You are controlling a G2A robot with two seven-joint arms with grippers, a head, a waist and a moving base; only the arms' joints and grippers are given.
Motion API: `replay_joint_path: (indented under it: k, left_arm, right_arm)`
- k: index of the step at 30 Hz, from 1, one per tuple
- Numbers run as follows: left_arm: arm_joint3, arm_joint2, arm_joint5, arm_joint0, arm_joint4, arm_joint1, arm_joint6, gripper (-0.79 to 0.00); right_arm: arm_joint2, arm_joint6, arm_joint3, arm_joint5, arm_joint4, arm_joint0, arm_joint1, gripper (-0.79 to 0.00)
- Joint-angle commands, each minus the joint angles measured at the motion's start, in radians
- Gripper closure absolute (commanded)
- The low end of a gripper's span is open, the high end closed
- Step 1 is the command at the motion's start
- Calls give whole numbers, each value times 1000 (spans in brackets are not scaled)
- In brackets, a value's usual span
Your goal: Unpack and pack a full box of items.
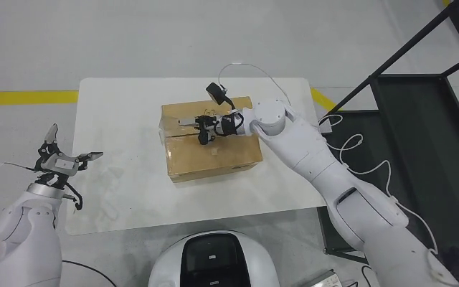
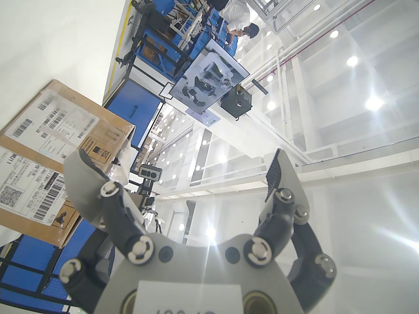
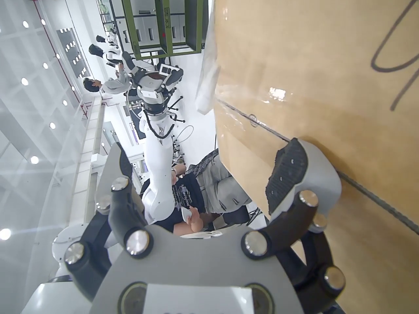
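Note:
A shut cardboard box [image 1: 213, 155] stands in the middle of the white table [image 1: 115, 107], its top seam taped over. My right gripper [image 1: 203, 129] is above the box's top near the middle, open. In the right wrist view one finger pad [image 3: 288, 171] lies against the box top [image 3: 311, 50] right beside the taped seam [image 3: 248, 120], while the other finger is up in the air above the box. My left gripper [image 1: 69, 161] is beyond the table's left edge, open with nothing in it [image 2: 178, 168]. The box's labelled side [image 2: 49, 151] shows in the left wrist view.
A black metal rack [image 1: 401, 122] stands close to the table's right edge, with white cables [image 1: 358, 154] draped over it. Another white cable [image 1: 251, 68] loops over the table's far side behind the box. Bare tabletop lies left of and in front of the box.

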Motion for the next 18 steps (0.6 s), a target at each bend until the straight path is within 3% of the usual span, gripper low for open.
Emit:
replay_joint_path:
  k: [1, 7, 14, 18]
  left_arm:
    - [-14, 10, 4, 7, 11, 1, 3, -785]
    - [-34, 49, 30, 6, 60, 6, 7, -785]
    - [11, 154, 56, -61, 117, 5, 35, -785]
    - [56, 218, 26, -106, 129, 0, 35, -785]
  right_arm:
    - [5, -5, 8, 2, 5, 4, -3, -785]
    - [10, -26, 25, 54, 0, 18, -11, -785]
    - [11, -29, 45, 59, -8, 26, -23, -785]
    - [31, -35, 47, 40, -18, 18, -18, -785]
